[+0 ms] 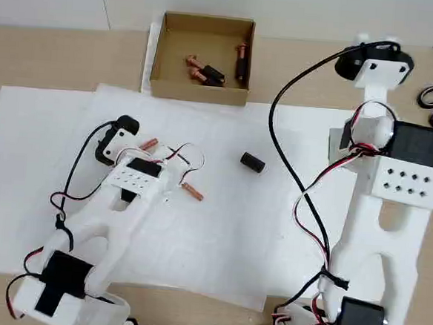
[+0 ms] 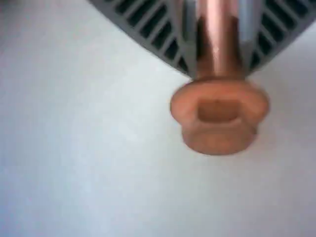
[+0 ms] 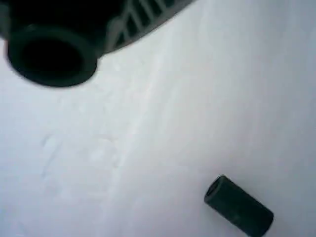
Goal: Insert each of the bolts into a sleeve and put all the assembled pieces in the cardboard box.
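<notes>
The left tool (image 2: 217, 44) is closed on a copper-coloured metal bolt (image 2: 217, 116), just above the white paper sheet (image 1: 219, 237) on the worktop (image 1: 46, 54). The right tool (image 3: 98, 24) grips a black cylindrical sleeve (image 3: 49, 57). A 2nd black sleeve (image 1: 252, 163) and a 2nd copper bolt (image 1: 193, 192) lie on the paper, well apart. The brown cardboard box (image 1: 158, 54) holds assembled pieces (image 1: 206, 72).
</notes>
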Motion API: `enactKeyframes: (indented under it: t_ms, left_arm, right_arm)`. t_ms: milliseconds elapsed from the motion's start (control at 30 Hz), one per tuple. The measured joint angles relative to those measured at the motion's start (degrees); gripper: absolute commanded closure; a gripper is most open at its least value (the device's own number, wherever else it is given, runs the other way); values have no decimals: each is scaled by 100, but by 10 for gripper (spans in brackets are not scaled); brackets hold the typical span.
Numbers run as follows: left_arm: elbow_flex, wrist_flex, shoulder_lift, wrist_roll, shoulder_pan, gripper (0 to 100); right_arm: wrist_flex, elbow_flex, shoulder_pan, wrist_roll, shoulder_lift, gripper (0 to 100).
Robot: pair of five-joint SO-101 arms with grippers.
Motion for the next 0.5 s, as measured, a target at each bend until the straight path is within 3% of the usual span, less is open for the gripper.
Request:
enactKeyframes:
  t_ms: [233, 500]
  left_arm:
    - [-1248, 1952, 9, -598, 35, 994]
    - [-2910, 4360, 9, -2716, 35, 994]
  right_arm:
    - [0, 0, 0, 0, 0, 995]
    - [0, 0, 0, 0, 0, 995]
